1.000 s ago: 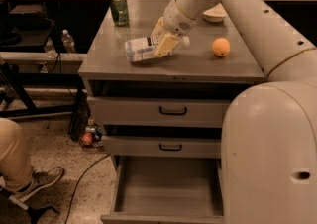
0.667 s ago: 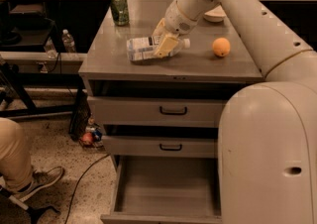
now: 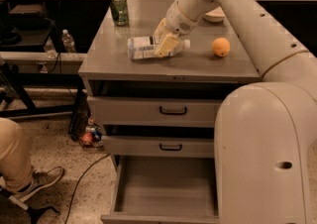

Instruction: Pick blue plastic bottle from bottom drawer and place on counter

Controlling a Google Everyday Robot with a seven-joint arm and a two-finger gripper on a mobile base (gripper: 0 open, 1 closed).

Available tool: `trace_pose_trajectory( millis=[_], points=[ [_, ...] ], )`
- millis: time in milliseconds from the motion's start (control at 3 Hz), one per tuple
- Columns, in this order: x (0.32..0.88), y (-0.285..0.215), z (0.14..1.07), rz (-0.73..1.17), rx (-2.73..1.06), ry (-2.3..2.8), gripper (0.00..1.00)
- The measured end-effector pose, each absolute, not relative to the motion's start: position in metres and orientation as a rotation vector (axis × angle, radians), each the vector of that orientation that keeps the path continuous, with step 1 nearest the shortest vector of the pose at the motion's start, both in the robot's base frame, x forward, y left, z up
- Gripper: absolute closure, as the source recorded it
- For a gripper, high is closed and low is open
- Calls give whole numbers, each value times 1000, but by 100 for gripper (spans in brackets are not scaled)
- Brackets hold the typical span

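Observation:
The blue plastic bottle (image 3: 141, 48) lies on its side on the counter (image 3: 163, 68), white cap pointing right. My gripper (image 3: 167, 44) reaches down from the upper right and is opening around the bottle near its neck end, with a yellowish finger across the bottle's front. The bottom drawer (image 3: 163, 196) is pulled open below, and its grey tray shows nothing inside.
A green can (image 3: 119, 7) stands at the counter's back left. An orange (image 3: 221, 47) lies right of the bottle and a white bowl (image 3: 216, 17) sits behind it. My arm's body (image 3: 262, 153) fills the right. A seated person's leg (image 3: 15, 161) is at the left, with clear water bottles (image 3: 68, 41) on a shelf.
The bottle has settled from a slight tilt to lying level on the counter. The gripper has barely moved and is letting go of it.

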State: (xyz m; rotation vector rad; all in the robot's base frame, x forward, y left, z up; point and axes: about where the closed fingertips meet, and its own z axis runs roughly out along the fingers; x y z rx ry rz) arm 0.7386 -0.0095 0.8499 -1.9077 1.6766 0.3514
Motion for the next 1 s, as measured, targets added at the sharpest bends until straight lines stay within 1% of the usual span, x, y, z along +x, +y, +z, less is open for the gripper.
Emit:
trace_pose_trajectory(
  millis=[333,1000],
  points=[
    [741,-8,851,365,-1898,1678,1],
    [744,-16,857,375,-1862,1669,0]
  ],
)
